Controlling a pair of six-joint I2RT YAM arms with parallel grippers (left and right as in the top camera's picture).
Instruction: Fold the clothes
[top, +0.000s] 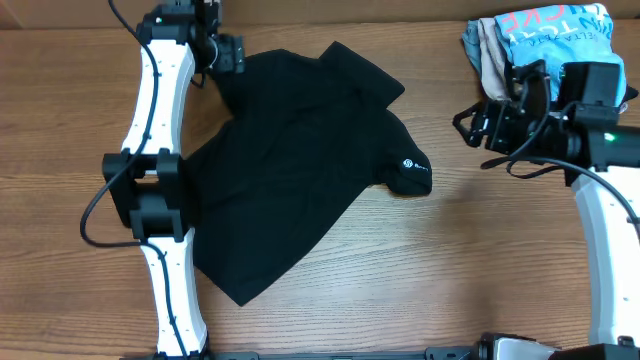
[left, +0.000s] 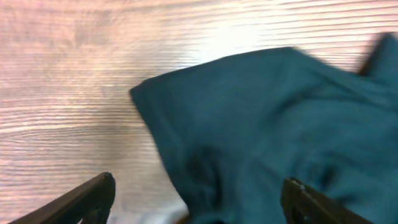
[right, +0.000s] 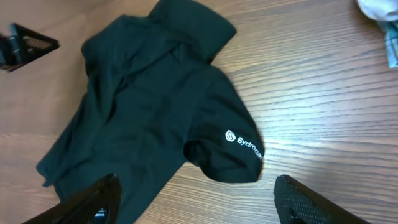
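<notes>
The black T-shirt (top: 290, 160) lies crumpled and spread on the wooden table, with its white logo (top: 410, 166) on a sleeve that points right. My left gripper (top: 222, 62) is open just above the shirt's far left corner. In the left wrist view the fingers (left: 199, 199) straddle the edge of the cloth (left: 280, 124), which looks teal there. My right gripper (top: 472, 128) is open and empty to the right of the logo sleeve, apart from it. In the right wrist view the shirt (right: 143, 106) and logo (right: 242, 142) lie ahead of the open fingers (right: 196, 199).
A pile of other garments, light blue printed on top of beige and grey (top: 540, 40), sits at the table's far right corner behind my right arm. The left arm's white links (top: 160, 190) lie along the shirt's left side. Bare wood (top: 480, 270) lies in front.
</notes>
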